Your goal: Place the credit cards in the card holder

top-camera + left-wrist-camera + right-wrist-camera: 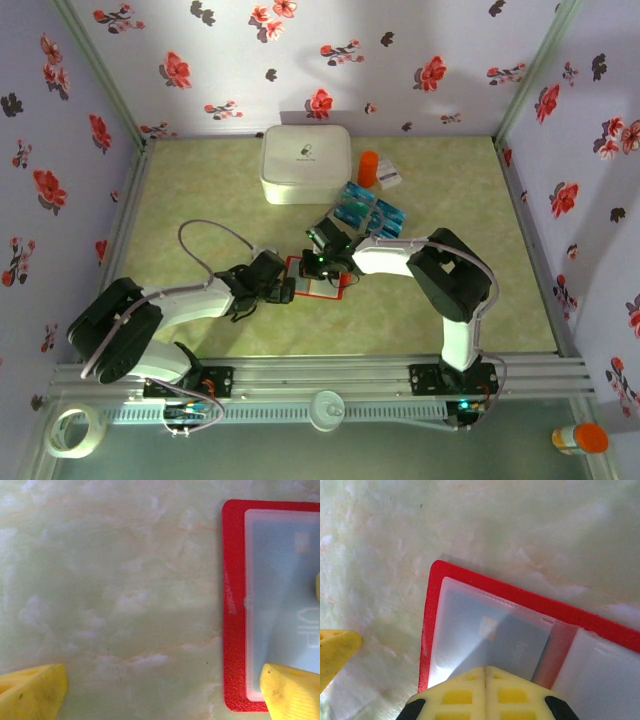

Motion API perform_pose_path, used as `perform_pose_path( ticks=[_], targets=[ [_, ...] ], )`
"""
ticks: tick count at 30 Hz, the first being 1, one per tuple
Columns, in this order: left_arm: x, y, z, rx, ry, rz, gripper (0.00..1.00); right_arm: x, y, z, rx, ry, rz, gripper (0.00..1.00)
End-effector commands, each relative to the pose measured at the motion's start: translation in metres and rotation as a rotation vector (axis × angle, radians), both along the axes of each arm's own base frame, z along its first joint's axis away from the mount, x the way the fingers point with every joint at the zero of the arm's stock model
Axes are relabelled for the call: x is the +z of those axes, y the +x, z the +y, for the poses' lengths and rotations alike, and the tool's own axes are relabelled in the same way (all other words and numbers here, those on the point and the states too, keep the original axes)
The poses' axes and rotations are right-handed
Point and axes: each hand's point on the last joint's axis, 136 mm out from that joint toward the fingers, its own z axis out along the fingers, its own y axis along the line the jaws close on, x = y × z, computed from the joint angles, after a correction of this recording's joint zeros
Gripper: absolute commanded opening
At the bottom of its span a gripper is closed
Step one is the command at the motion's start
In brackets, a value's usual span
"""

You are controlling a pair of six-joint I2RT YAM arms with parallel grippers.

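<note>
**Yellow pads closed over a card in the red holder**

Right gripper (485,680): the jaws are pressed together, and we see nothing in the seam between them. The tips sit over the clear pocket (462,605) of the card holder (427,645), just above a greyish card (512,642) that shows through the plastic, slightly askew. We judge the closed tips serve as a blunt pusher, better for nudging a thin card deeper than for pinching it. We cannot tell whether they actually touch the plastic.

Left gripper (160,692): the jaws stand wide apart. One of its fingers (290,692) overlaps a corner of the holder, while the other is out over bare table (125,580). We read this as a brace, since so light a wallet would likely skid under a sideways push.

The holder lies opened flat, pale inside up, at mid-table. The left arm is at its left edge and the right arm reaches in from the right.

The remaining credit cards (365,212) lie in a teal cluster farther back and to the right, just beside the white box (305,163). That looks an easy reach for the right arm. We judge one card nearly seated, with more to fetch.
</note>
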Motion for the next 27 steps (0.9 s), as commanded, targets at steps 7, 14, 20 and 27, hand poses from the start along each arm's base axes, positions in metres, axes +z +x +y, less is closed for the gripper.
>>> perform_pose_path(
  ticks=[7, 14, 20, 27],
  targets=[
    [-0.01, -0.004, 0.008, 0.034, 0.006, 0.005, 1.0, 0.054, 0.014, -0.011, 0.008, 0.023, -0.067, 0.21],
    [-0.01, -0.004, 0.007, 0.037, 0.003, 0.005, 1.0, 0.085, 0.042, -0.086, -0.025, -0.172, -0.178, 0.32],
    [-0.012, -0.004, 0.007, 0.038, 0.004, 0.007, 1.0, 0.08, 0.055, -0.16, -0.022, -0.456, -0.211, 0.35],
    [-0.012, -0.004, 0.007, 0.041, 0.001, 0.005, 1.0, 0.079, 0.061, -0.182, 0.033, -0.589, -0.215, 0.35]
  ],
)
